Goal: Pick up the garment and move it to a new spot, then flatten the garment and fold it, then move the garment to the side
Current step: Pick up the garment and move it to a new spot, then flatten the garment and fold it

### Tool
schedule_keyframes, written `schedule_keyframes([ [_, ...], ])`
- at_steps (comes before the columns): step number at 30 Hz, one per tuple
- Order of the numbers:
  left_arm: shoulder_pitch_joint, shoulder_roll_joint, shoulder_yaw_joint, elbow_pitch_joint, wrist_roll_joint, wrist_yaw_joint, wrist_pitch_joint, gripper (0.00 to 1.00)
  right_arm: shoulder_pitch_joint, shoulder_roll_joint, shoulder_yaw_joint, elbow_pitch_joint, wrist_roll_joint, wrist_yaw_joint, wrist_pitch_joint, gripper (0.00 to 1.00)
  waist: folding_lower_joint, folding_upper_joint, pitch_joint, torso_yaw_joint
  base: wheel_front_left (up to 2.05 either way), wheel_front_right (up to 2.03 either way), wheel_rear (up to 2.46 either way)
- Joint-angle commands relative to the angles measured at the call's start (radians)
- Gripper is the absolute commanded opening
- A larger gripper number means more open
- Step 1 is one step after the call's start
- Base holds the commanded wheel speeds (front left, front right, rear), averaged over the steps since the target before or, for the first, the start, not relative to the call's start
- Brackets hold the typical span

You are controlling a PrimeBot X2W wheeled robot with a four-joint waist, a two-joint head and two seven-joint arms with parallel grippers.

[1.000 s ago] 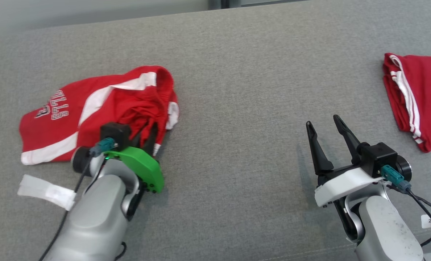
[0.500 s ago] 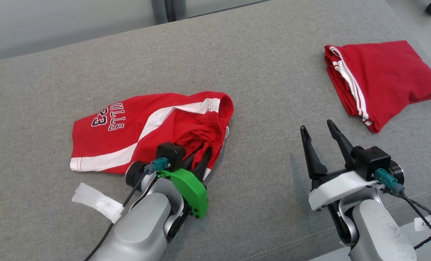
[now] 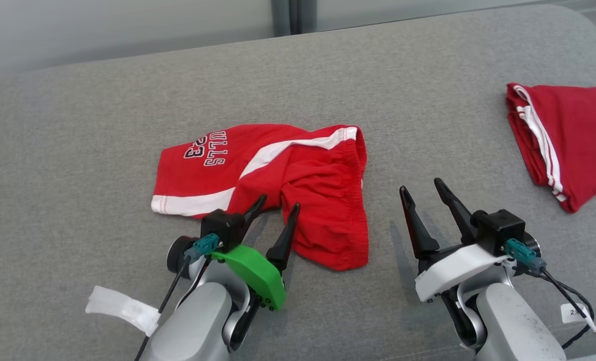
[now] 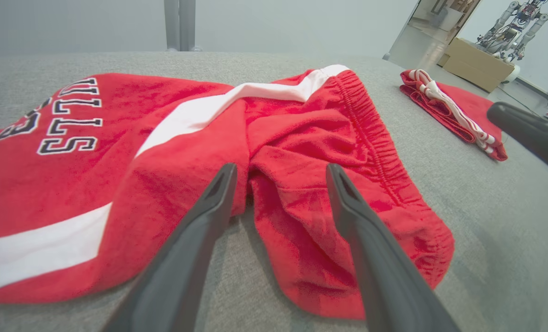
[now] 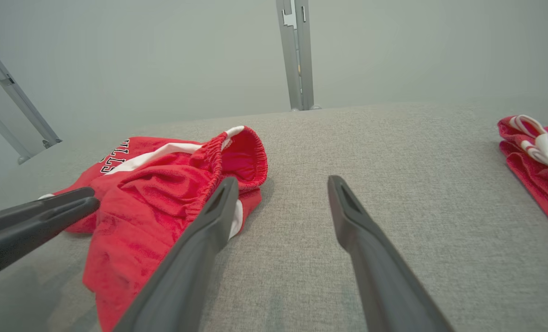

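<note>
We see the red shorts [image 3: 277,170] lying in the middle of the grey table [image 3: 102,125], rumpled rather than flat. One leg stretches to our left, with a white stripe and dark-edged white lettering on it. The elastic waistband [image 3: 362,150] sits at the right end, and the other leg bunches toward us.

Our left pincer [image 3: 280,200] is spread wide and pinches nothing. Its two dark fingers point at the near edge of the shorts, one on each side of the notch where the legs meet. We cannot tell whether the tips touch the cloth.

Our right pincer [image 3: 420,184] is also spread and empty. It hangs over bare table just beside the shorts, on the waistband side.

A folded red garment [image 3: 573,135] with white stripes lies near the table's right edge, well apart from the shorts and from both pincers.
</note>
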Motion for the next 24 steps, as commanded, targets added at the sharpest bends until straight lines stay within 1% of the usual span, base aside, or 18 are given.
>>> schedule_keyframes([
  [1, 0.027, 0.005, 0.016, -0.009, 0.011, 0.003, -0.002, 1.00, -0.002, -0.003, -0.004, 0.010, 0.014, -0.001, -0.002, 1.00, 0.0000, 0.0000, -0.029, 0.096, 0.00, 0.00, 0.00],
  [6, 0.089, 0.006, 0.085, -0.032, 0.046, 0.003, -0.002, 1.00, -0.028, -0.020, -0.002, 0.040, 0.056, -0.001, -0.002, 1.00, 0.0000, 0.0000, -0.041, 0.175, 0.00, 0.00, 0.00],
  [7, 0.089, 0.006, 0.085, -0.032, 0.046, 0.003, -0.002, 1.00, -0.028, -0.020, -0.002, 0.040, 0.056, -0.001, -0.002, 1.00, 0.0000, 0.0000, -0.041, 0.175, 0.00, 0.00, 0.00],
  [12, 0.138, 0.004, 0.125, -0.043, 0.068, -0.004, -0.003, 1.00, -0.074, -0.050, 0.004, 0.105, 0.092, -0.001, -0.002, 1.00, 0.0000, 0.0000, -0.045, 0.241, 0.00, 0.00, 0.00],
  [19, 0.170, 0.003, 0.134, -0.060, 0.070, -0.013, -0.003, 1.00, -0.155, -0.077, 0.001, 0.229, 0.144, -0.001, -0.002, 1.00, 0.0000, 0.0000, -0.037, 0.312, 0.00, 0.00, 0.00],
  [24, 0.179, 0.002, 0.124, -0.074, 0.056, -0.017, -0.003, 1.00, -0.204, -0.074, -0.028, 0.329, 0.180, -0.001, -0.002, 1.00, 0.0000, 0.0000, -0.035, 0.341, 0.00, 0.00, 0.00],
])
